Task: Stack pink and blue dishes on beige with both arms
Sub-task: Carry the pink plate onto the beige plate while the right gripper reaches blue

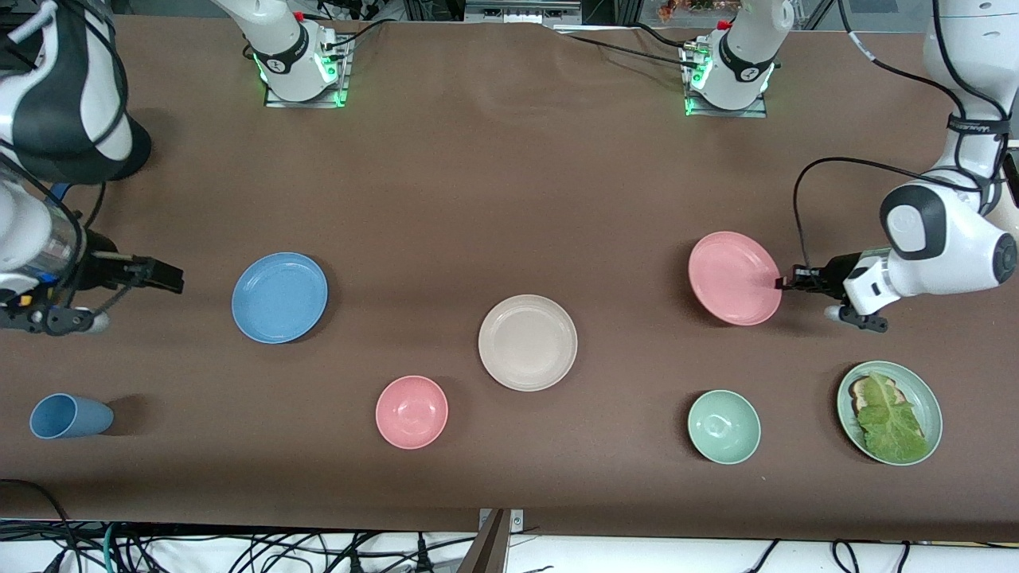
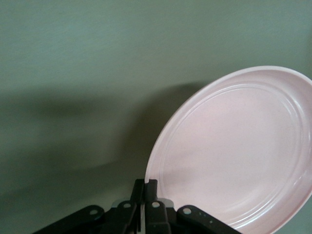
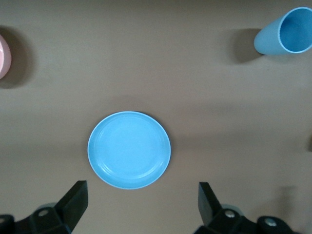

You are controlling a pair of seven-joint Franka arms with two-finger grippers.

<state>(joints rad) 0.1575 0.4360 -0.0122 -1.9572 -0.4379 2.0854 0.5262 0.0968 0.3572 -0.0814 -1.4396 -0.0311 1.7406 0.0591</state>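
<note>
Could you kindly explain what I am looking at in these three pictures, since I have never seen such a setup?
Two white robot arms work at a brown table. One picture looks down from across the table; the other two come from cameras on the wrists. The left claw pinches the rim of the pink plate, which is tilted up. The right claw hangs open beside the blue plate, which lies flat. The beige plate waits mid-table. Nearer the camera: a blue cup, pink bowl, green bowl, and a lettuce plate.

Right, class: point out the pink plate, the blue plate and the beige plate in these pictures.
pink plate (image 1: 732, 274): front view, on its flat centre.
blue plate (image 3: 129, 149): right wrist view, on its flat centre.
beige plate (image 1: 527, 342): front view, on its flat centre.
</note>
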